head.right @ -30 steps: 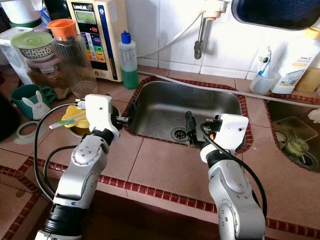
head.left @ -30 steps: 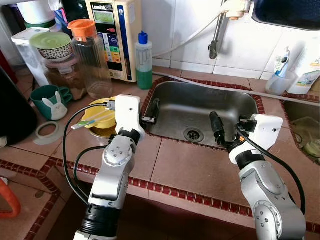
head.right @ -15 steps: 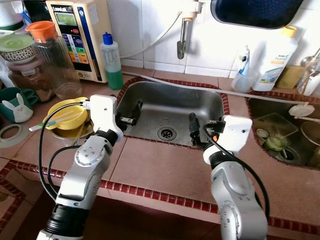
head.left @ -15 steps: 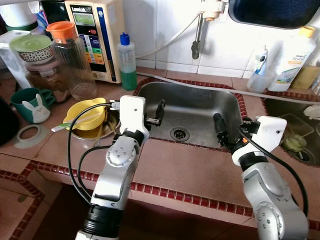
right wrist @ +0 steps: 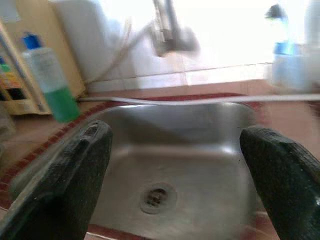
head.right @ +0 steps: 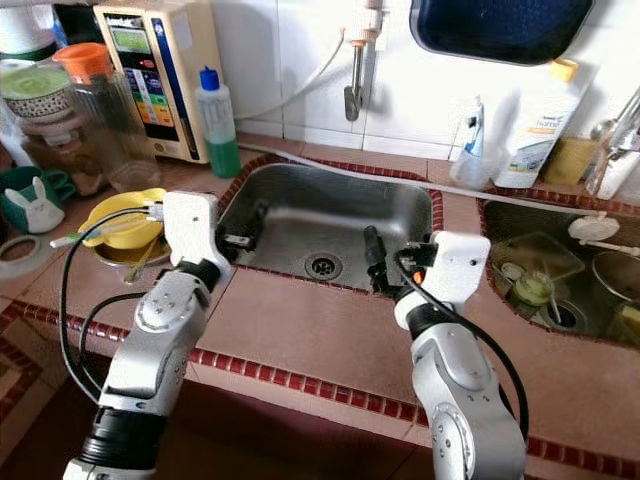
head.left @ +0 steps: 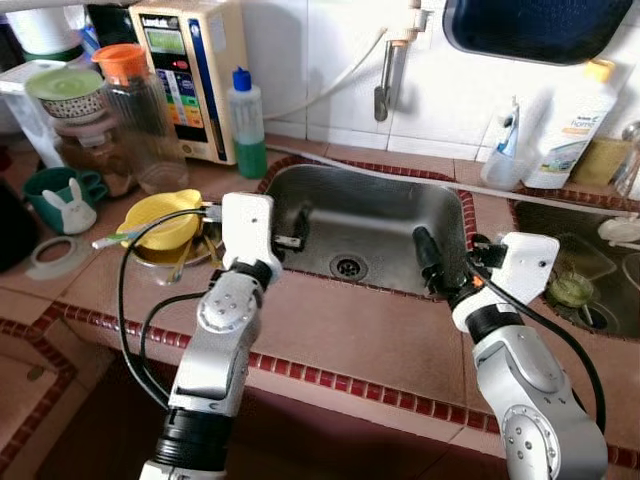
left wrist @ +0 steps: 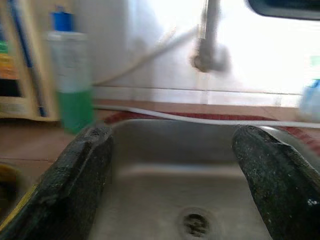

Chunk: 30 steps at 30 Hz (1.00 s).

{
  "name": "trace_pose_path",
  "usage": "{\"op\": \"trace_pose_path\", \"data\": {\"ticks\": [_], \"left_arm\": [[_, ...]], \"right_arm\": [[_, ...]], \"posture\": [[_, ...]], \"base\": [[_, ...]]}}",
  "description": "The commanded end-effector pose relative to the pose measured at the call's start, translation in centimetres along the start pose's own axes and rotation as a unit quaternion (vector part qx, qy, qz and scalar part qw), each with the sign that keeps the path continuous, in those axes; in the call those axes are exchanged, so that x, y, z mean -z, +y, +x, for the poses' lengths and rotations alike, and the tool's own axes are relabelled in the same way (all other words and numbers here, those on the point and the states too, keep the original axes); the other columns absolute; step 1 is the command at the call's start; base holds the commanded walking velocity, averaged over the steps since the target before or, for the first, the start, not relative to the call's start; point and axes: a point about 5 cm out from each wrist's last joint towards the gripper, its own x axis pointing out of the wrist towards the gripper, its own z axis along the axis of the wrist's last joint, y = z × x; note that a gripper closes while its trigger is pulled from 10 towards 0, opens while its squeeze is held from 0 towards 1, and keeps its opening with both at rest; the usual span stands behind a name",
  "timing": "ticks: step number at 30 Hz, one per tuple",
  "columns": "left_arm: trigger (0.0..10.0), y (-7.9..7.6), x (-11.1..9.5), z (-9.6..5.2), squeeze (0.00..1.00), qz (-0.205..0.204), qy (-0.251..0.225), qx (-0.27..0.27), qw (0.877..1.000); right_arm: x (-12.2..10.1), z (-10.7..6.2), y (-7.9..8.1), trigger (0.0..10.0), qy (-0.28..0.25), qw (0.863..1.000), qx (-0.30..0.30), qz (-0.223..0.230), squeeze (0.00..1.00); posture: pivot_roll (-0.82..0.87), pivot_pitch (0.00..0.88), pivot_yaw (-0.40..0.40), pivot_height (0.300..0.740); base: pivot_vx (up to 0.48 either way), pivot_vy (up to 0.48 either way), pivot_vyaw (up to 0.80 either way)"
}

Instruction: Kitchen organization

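While both grippers, left (head.left: 290, 228) & right (head.left: 428, 262), are hanging spread apart w/ nothing held over the sink (head.left: 400, 205), a yellow bowl (head.left: 160, 218), green bottle (head.left: 246, 123) & jar (head.left: 137, 120) are crowding the counter left.

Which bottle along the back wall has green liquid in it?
The blue-capped bottle beside the water dispenser; the bottle with the yellow cap, right of the sink, is white.

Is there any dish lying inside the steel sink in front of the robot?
No, the steel sink holds nothing; its bare bottom shows the drain alone.
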Motion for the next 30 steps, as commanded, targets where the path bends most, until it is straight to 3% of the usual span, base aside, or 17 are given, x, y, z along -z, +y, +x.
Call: {"op": "trace_pose_path", "data": {"ticks": [1,20,26,30], "left_arm": [[10.0,-0.3,-0.2,0.1,0.00,-0.005,-0.003,0.002,1.000],[10.0,0.5,-0.2,0.4,0.00,0.010,0.000,-0.019,1.000],[10.0,1.0,-0.5,0.4,0.00,0.045,-0.013,-0.042,0.998],[10.0,1.7,-0.7,0.5,0.00,0.057,-0.020,-0.061,0.996]], "right_arm": [[-0.3,-0.1,-0.4,10.0,-0.004,1.000,0.009,-0.003,0.00],[-0.3,-0.1,-0.3,10.0,-0.005,1.000,0.008,-0.002,0.00],[-0.4,0.0,-0.2,10.0,-0.008,1.000,0.002,-0.006,0.00],[-0.4,0.1,0.0,10.0,-0.011,1.000,-0.005,-0.015,0.00]], "posture": [[0.04,0.000,0.022,0.740],[0.04,0.000,0.022,0.740],[0.04,0.000,0.022,0.740],[0.05,0.000,0.021,0.740]], "base": [[0.000,0.000,0.00],[0.000,0.000,0.00],[0.000,0.000,0.00],[0.000,0.000,0.80]]}}
